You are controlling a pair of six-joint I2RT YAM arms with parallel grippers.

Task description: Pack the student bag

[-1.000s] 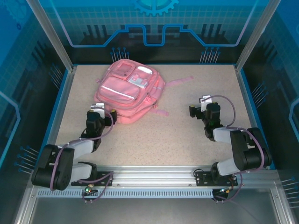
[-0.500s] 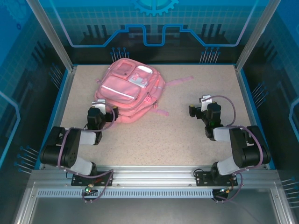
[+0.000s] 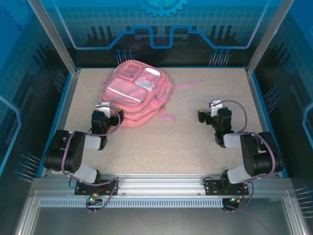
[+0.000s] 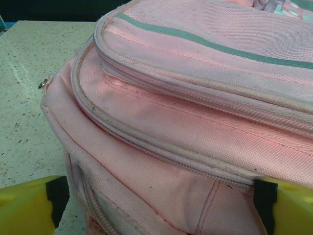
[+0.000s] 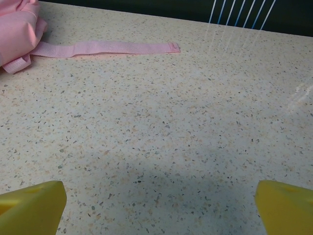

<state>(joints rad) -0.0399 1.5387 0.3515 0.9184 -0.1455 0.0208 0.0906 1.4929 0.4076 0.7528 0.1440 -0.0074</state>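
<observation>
The student bag [image 3: 134, 93] is a pink fabric backpack lying flat at the back left of the table, pockets up. My left gripper [image 3: 105, 108] sits at its near left corner. In the left wrist view the bag [image 4: 195, 112] looms close, with its zip seams running across. The left gripper [image 4: 159, 213] is open, its yellow fingertips [image 4: 27, 205] wide apart, and the bag's lower edge lies between them unclamped. My right gripper [image 3: 209, 109] hovers open over bare table to the right of the bag; in the right wrist view, that gripper [image 5: 159, 210] has nothing between its fingers.
A loose pink strap [image 5: 102, 48] trails from the bag across the speckled table [image 3: 186, 142] toward the right. Another strap end [image 3: 168, 117] lies by the bag's near right corner. Metal frame posts and blue walls [image 3: 274, 98] enclose the table.
My left arm's elbow has shifted forward and slightly to the right and the arm's gripper has moved up against the bag's near corner. The right arm has not moved.
</observation>
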